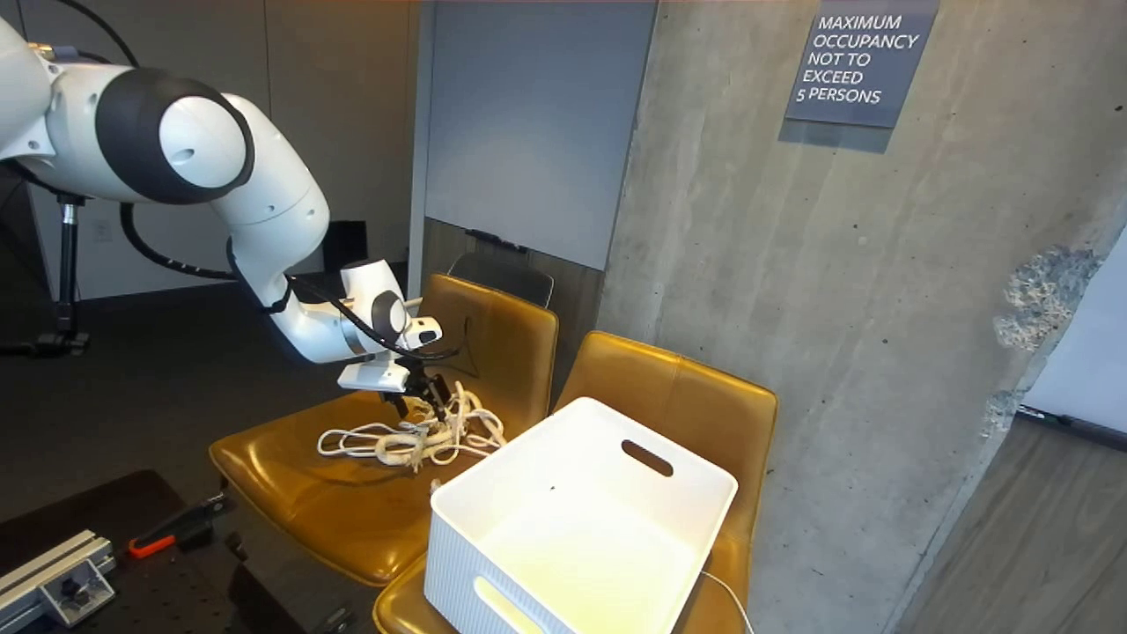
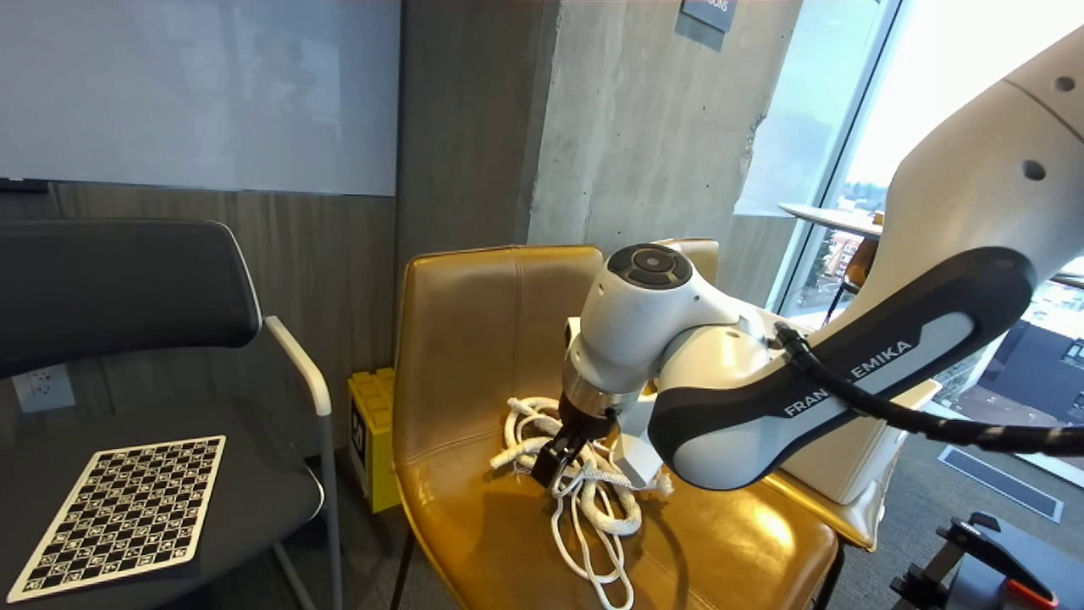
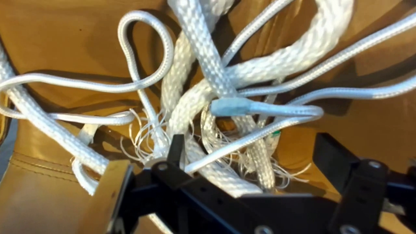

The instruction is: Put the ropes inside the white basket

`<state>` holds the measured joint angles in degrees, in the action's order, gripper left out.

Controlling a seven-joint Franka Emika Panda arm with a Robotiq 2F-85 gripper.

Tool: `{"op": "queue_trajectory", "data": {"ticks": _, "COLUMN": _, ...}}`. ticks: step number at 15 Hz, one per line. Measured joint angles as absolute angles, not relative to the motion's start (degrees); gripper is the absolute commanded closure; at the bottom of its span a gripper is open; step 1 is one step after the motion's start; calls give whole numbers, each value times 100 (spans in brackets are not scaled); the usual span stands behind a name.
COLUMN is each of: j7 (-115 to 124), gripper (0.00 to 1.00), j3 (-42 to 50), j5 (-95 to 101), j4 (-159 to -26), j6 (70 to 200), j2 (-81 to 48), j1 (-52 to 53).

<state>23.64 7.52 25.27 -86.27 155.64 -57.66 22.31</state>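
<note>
Ropes (image 3: 217,76): tangled on tan chair (image 1: 326,497). Jaws: wide apart, holding nothing. Step, seemingly: grasping. Next, probably: closing, lifting to white basket (image 1: 599,528).

"What does the sign (image 1: 858,66) on the concrete wall (image 1: 845,291) say?"
"'MAXIMUM OCCUPANCY NOT TO EXCEED 5 PERSONS', white on grey-blue."
"And is there lettering on the robot arm (image 2: 915,313)?"
"Yes: in an exterior view, 'FRAN', then 'EMIKA'; the black cable (image 2: 931,424) hides some letters between."
</note>
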Motion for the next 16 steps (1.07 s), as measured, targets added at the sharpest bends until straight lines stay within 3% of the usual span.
{"op": "queue_trajectory", "data": {"ticks": 7, "j7": 2206, "gripper": 0, "j3": 983, "j5": 2075, "j4": -7746, "j6": 15058, "j2": -6269, "j1": 2087}}
{"op": "queue_trajectory", "data": {"ticks": 13, "j7": 2160, "gripper": 0, "j3": 885, "j5": 1787, "j4": -7846, "j6": 14916, "j2": -6531, "j1": 1945}}
{"op": "queue_trajectory", "data": {"ticks": 14, "j7": 2160, "gripper": 25, "j3": 876, "j5": 1780, "j4": -7897, "j6": 14932, "j2": -6520, "j1": 1958}}
{"op": "queue_trajectory", "data": {"ticks": 16, "j7": 2157, "gripper": 31, "j3": 867, "j5": 1769, "j4": -7974, "j6": 14949, "j2": -6476, "j1": 1965}}
